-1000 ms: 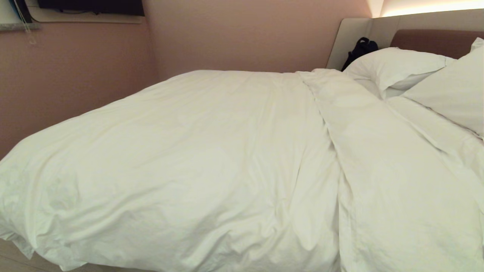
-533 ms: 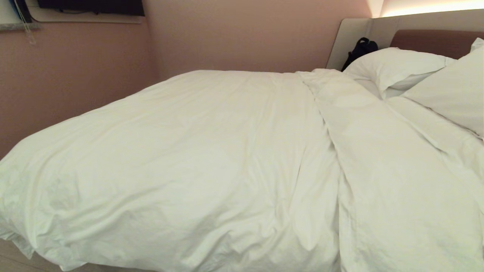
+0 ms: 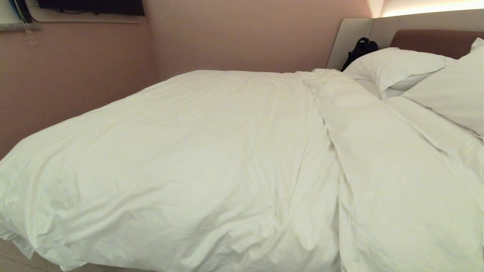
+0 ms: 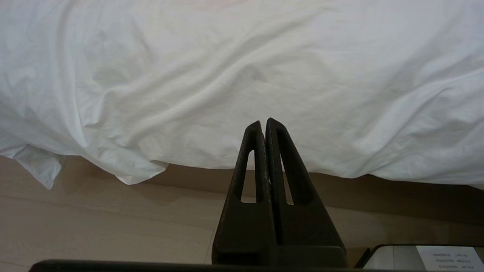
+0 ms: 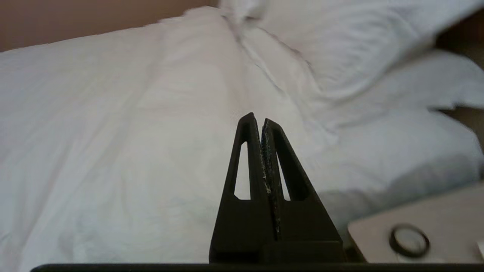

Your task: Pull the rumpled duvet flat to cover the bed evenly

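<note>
Right gripper (image 5: 257, 119) and left gripper (image 4: 263, 122): fingers together, empty, touching nothing. Duvet (image 3: 196, 162): wrinkled, filling the frame, folded ridge right of centre.

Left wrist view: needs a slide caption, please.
Shut left gripper facing the rumpled duvet hanging over the floor.

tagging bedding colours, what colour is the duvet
Plain white, no pattern; the duvet shows best in the head view.

Puffy white duvet (image 3: 196, 158) lies wrinkled over the bed (image 3: 435, 41), edge overhanging.
</note>
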Controlling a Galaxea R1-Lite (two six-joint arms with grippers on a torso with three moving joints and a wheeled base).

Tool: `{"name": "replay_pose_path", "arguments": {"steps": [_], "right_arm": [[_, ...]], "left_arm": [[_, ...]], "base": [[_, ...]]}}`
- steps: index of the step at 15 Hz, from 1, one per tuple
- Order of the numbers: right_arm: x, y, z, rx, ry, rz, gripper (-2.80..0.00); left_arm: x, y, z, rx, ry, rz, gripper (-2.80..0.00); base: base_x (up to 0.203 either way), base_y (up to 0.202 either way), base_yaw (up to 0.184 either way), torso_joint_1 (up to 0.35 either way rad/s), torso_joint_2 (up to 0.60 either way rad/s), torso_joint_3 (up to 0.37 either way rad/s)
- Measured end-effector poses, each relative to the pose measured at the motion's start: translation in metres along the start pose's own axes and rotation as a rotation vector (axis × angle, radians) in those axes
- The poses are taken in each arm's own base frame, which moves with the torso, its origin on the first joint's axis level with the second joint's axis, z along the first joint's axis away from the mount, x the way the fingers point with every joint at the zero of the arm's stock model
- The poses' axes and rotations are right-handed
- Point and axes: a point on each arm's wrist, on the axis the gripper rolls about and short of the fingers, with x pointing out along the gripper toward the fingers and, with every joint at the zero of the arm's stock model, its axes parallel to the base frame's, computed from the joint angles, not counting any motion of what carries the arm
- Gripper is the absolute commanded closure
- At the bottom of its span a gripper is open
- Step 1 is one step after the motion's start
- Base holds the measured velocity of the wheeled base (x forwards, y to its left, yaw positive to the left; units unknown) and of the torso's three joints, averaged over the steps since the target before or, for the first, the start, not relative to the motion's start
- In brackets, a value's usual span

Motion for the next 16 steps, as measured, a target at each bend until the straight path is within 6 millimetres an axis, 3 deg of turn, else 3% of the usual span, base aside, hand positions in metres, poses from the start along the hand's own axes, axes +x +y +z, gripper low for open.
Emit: {"name": "replay_pose_path", "arguments": {"steps": [3,9,16], "right_arm": [[0.008,0.012,0.022,-0.097,0.002,0.191,0.00],[0.038,0.045,0.037,-0.188,0.125,0.608,0.00],[0.057,0.069,0.089,-0.246,0.048,0.614,0.00]], "left_arm": [[0.000,0.000,0.000,0.000,0.001,-0.001,0.00],[0.000,0.000,0.000,0.000,0.000,-0.001,0.00],[0.000,0.000,0.000,0.000,0.000,0.000,0.00]], "base": [[0.000,0.000,0.000,0.000,0.00,0.000],[0.000,0.000,0.000,0.000,0.00,0.000],[0.000,0.000,0.000,0.000,0.00,0.000]]}}
